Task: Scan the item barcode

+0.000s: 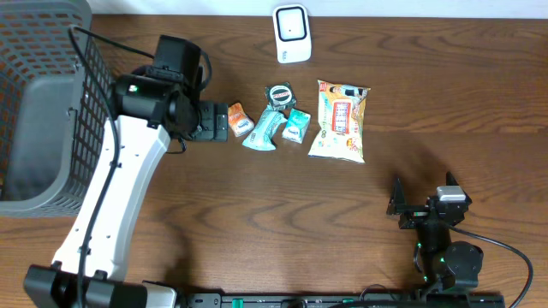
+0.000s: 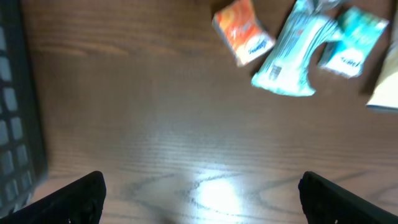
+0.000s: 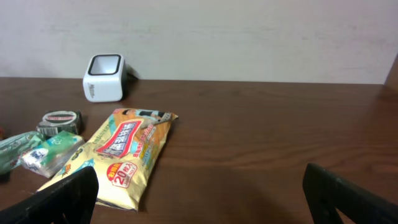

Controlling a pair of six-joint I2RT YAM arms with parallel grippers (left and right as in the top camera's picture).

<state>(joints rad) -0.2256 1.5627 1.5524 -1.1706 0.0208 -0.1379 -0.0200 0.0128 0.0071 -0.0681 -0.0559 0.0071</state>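
Several items lie in a cluster mid-table: an orange packet (image 1: 237,120) (image 2: 244,31), a teal wrapper (image 1: 261,130) (image 2: 292,59), a small teal packet (image 1: 296,126) (image 2: 351,43), a round dark tape-like item (image 1: 279,92) (image 3: 60,121) and a yellow bag (image 1: 340,120) (image 3: 118,155). The white scanner (image 1: 291,34) (image 3: 104,77) stands at the table's far edge. My left gripper (image 1: 223,121) (image 2: 202,199) is open just left of the orange packet, holding nothing. My right gripper (image 1: 399,207) (image 3: 199,199) is open near the front right, apart from the bag.
A grey wire basket (image 1: 43,111) (image 2: 18,124) fills the left end of the table, beside the left arm. Bare wood stretches between the item cluster and the right gripper.
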